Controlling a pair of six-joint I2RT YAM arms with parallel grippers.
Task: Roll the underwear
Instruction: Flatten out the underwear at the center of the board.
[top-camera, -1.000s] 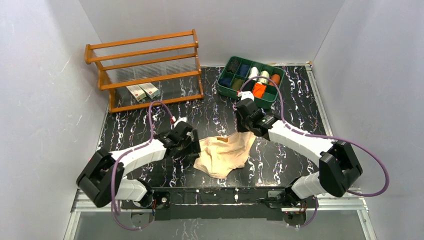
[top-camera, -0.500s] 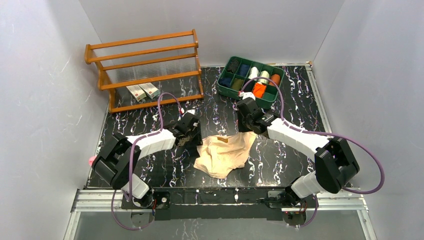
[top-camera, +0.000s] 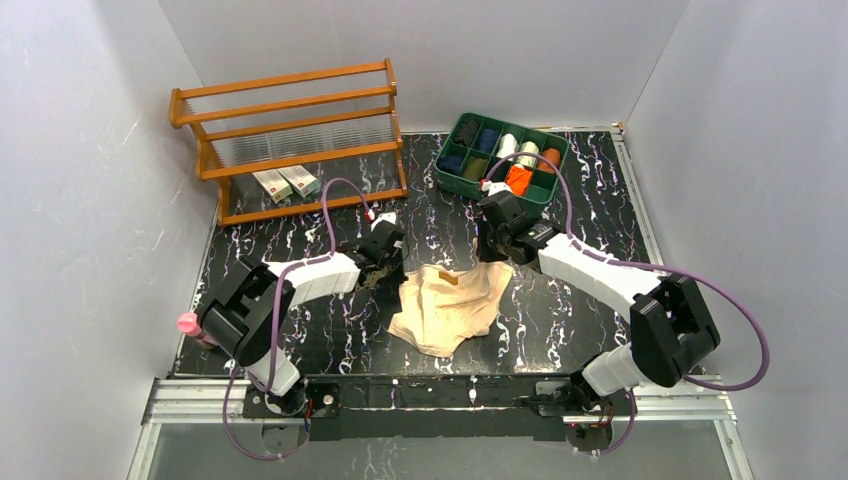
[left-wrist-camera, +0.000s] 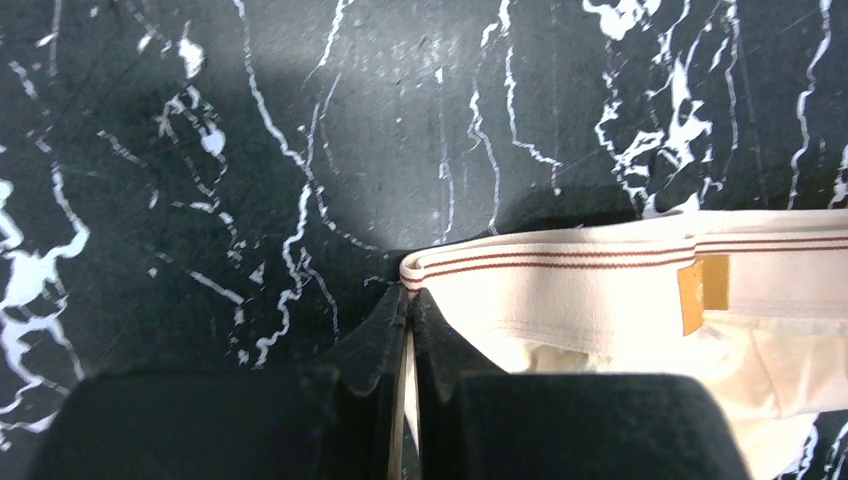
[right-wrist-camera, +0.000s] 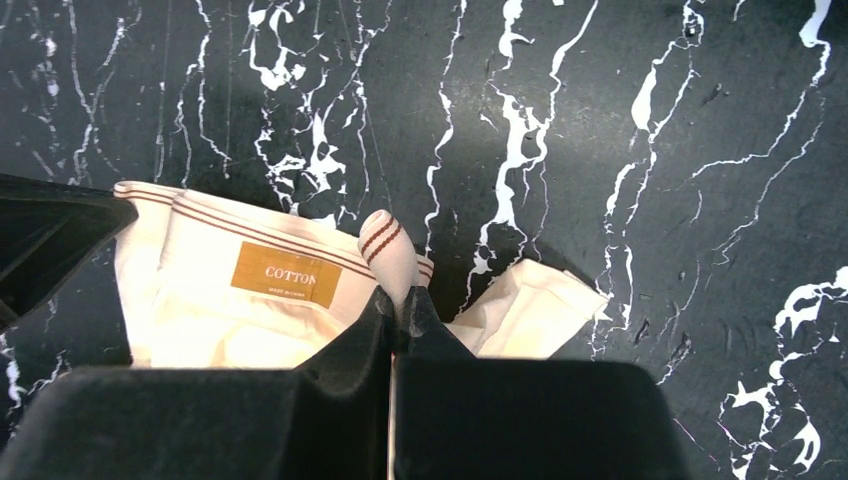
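Underwear (top-camera: 447, 305), pale beige cotton, lies spread on the black marbled table (top-camera: 330, 340): light, limp. Left gripper (left-wrist-camera: 410, 300) is clamped on the striped waistband (left-wrist-camera: 560, 262) corner, seemingly only thinly; right gripper (right-wrist-camera: 395, 300) pinches a waistband fold. Elastic should give the firmest hold.

The top view looks down from above and behind the arm bases, far enough back to take in the whole worktop (top-camera: 250, 250), the rack (top-camera: 290, 140), the tray (top-camera: 515, 127) and both arms. Each wrist view sits close above the worktop, looking down along its own jaws, which fill its lower edge. The left wrist view faces one corner of the underwear (left-wrist-camera: 600, 290) waistband, the right wrist view the other. All three views share that waistband and its gold label (right-wrist-camera: 285, 275).
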